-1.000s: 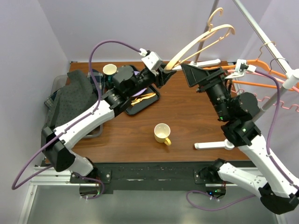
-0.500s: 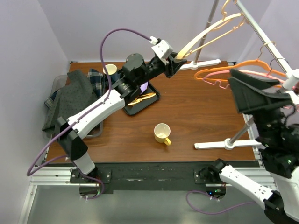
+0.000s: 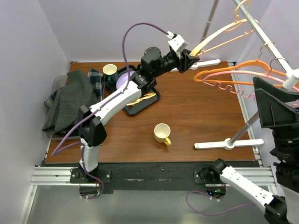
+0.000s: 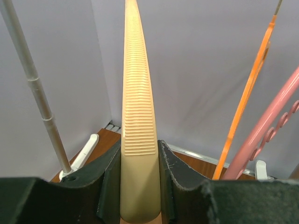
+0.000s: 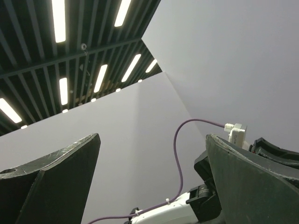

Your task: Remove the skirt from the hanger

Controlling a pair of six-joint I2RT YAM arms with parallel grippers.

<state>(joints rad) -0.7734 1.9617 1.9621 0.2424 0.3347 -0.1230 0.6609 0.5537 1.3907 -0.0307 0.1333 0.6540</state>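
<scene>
The left hand (image 3: 192, 57) is clamped on the tip of the bare cream hanger (image 3: 219, 35), above the table's (image 3: 196, 107) far edge. The hanger's hook is up at the slanted rack rail (image 3: 266, 35). Orange (image 3: 224, 77) and pink (image 3: 243, 74) hangers crowd the right edge. The right hand (image 3: 280, 105) is raised past the near right corner, spread wide and holding nothing. A gray garment (image 3: 70, 100), apparently the skirt, is heaped at the left edge.

Your left arm reaches far out and up, left gripper (image 3: 190, 57) clamped on the hanger (image 4: 138, 116); your right gripper (image 5: 153, 140) gapes wide, pointing up.
</scene>
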